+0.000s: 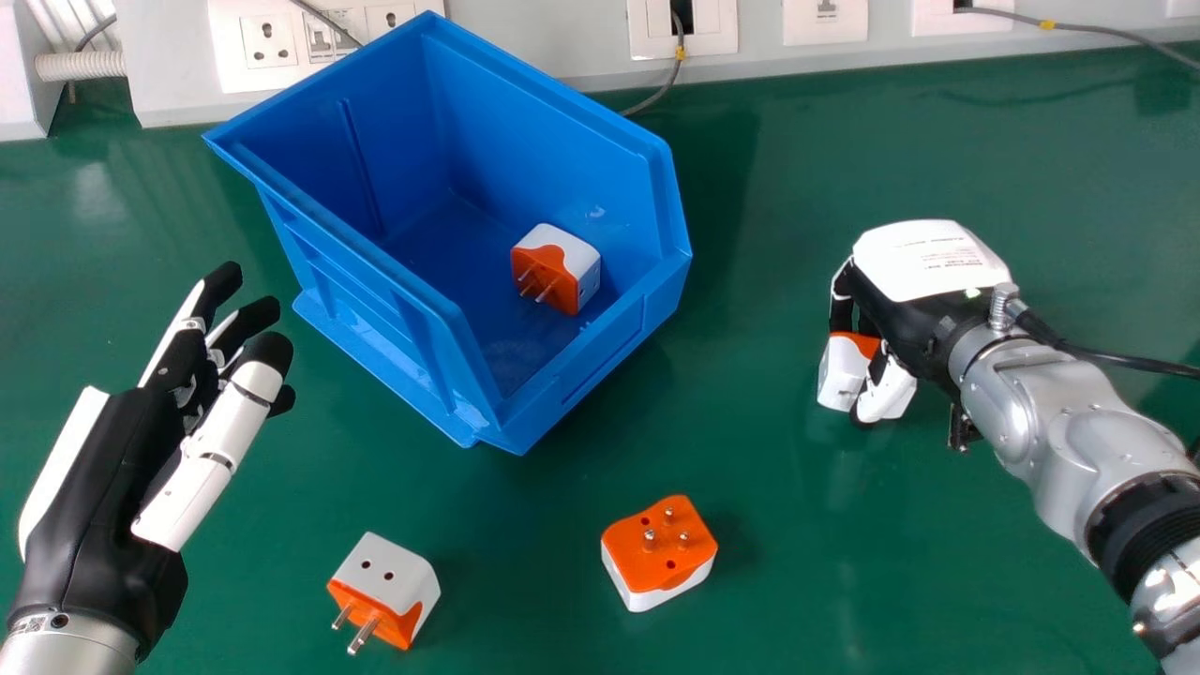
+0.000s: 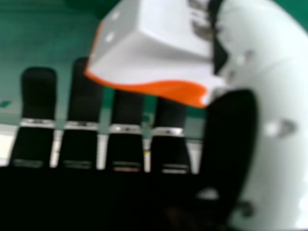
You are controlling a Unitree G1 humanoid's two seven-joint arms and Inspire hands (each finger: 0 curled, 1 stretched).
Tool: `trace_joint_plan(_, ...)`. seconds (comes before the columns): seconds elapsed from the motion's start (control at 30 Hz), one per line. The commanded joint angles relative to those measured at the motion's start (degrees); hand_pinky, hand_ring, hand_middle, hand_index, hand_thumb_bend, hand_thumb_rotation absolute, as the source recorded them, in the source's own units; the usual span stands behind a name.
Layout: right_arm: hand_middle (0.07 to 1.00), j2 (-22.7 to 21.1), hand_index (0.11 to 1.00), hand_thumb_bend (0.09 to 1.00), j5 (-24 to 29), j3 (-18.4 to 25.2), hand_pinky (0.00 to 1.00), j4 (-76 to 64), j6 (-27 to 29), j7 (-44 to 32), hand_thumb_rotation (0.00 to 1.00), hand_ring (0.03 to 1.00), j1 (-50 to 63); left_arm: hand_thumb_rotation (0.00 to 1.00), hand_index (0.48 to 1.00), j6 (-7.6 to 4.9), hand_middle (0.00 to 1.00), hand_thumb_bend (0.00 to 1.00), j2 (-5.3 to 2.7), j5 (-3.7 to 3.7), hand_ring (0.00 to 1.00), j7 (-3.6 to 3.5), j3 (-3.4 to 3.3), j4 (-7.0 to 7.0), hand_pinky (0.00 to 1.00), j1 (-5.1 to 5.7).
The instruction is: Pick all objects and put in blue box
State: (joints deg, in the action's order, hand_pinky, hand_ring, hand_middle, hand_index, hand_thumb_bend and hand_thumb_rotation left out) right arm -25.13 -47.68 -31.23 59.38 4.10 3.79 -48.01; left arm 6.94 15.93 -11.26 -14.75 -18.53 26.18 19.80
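In the head view my right hand (image 1: pixel 923 272) is curled round a white and orange plug adapter (image 1: pixel 844 370), to the right of the blue box (image 1: pixel 600 375). The right hand view shows that adapter (image 2: pixel 159 48) between the thumb and fingers of my right hand (image 2: pixel 226 139). One adapter (image 1: pixel 558 269) lies inside the box. Two more rest on the green table: one (image 1: pixel 384 586) at the lower left with its pins sideways, another (image 1: pixel 659 553) near the lower middle, pins up. My left hand (image 1: pixel 112 478), open and holding nothing, is left of the box.
Wall sockets (image 1: pixel 682 28) and a grey cable (image 1: pixel 656 92) run along the back behind the green table (image 1: pixel 797 581). A white ribbed hose (image 1: pixel 80 66) is at the far left corner. A black cable (image 1: pixel 1106 356) trails from my right wrist.
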Motion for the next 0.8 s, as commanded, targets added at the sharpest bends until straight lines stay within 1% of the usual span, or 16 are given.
trace_joint_plan(0.0, 0.510, -1.4, 0.476, 0.501, 0.2, 0.6, 0.41, -1.6, -0.3, 2.0, 0.00, 0.454, -1.0, 0.70, 0.973, -0.70, 0.94, 0.45, 0.11, -0.74, 0.92, -0.01, -0.80, 1.82, 0.85, 0.37)
trace_joint_plan(0.07, 0.508, -1.4, 0.474, 0.501, -0.3, 0.2, 0.41, -1.5, -0.3, 3.6, 0.00, 0.451, -0.8, 0.70, 0.974, -0.72, 0.94, 0.45, 0.02, -0.71, 0.93, 0.09, -0.79, 1.89, 0.85, 0.46)
trace_joint_plan(0.3, 0.508, -1.4, 0.463, 0.501, -0.3, 0.3, 0.40, -2.1, -0.5, 6.3, 0.00, 0.446, 0.2, 0.70, 0.975, -1.02, 0.94, 0.45, -0.05, -0.29, 0.93, 0.29, -0.49, 0.99, 0.86, -0.06)
trace_joint_plan(0.47, 0.507, -1.7, 0.455, 0.501, 1.4, 1.7, 0.40, -4.4, -0.5, 5.1, 0.00, 0.441, 1.1, 0.70, 0.975, -0.81, 0.94, 0.45, -0.14, -0.07, 0.93, 0.55, -0.22, 0.95, 0.86, -0.33)
trace_joint_plan(0.63, 0.506, -2.6, 0.464, 0.501, 3.0, 3.7, 0.39, -8.8, -0.6, 3.2, 0.00, 0.429, 2.4, 0.70, 0.976, -0.28, 0.94, 0.46, -0.12, 0.14, 0.93, 0.93, 0.04, 1.43, 0.86, -0.45)
trace_joint_plan(0.77, 0.506, -3.8, 0.474, 0.500, 4.0, 5.2, 0.38, -13.9, -1.1, 1.5, 0.00, 0.425, 4.3, 0.70, 0.976, -0.55, 0.94, 0.46, -0.04, 0.12, 0.93, 0.91, 0.05, 0.78, 0.86, -0.73)
